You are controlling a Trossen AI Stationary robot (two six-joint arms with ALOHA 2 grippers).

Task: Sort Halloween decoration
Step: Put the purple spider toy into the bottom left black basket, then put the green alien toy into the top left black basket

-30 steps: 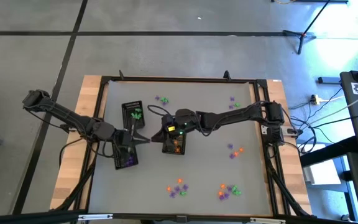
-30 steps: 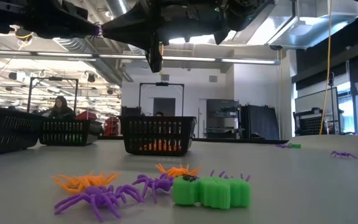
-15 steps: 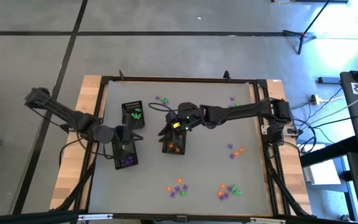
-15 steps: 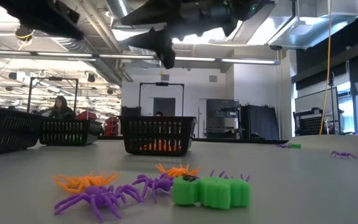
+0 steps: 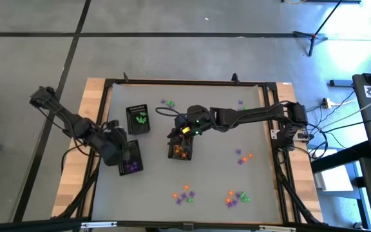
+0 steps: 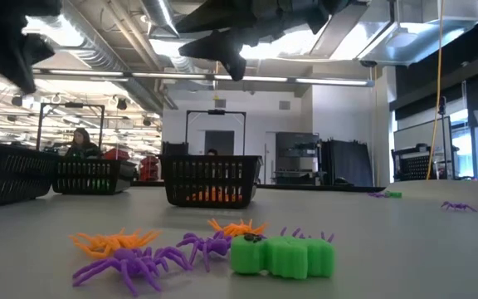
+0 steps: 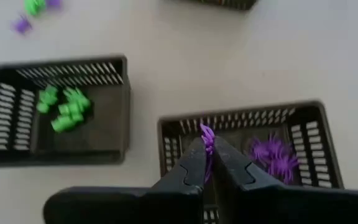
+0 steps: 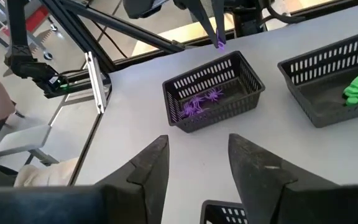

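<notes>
Left gripper [image 7: 207,163]: fingers pinched on a purple spider [image 7: 207,138], held above the tray [image 7: 310,134] of purple spiders. Right gripper [image 8: 194,163]: fingers apart, empty, over the orange tray [image 5: 180,151]. Loose trinkets [image 5: 183,194] lie well apart on the counter [image 5: 211,167].

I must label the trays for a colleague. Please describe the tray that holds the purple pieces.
On the grey table, three black slotted plastic trays sit in its left half. The tray with purple spiders is nearest the front-left, under the left gripper; the others hold green and orange pieces.
</notes>
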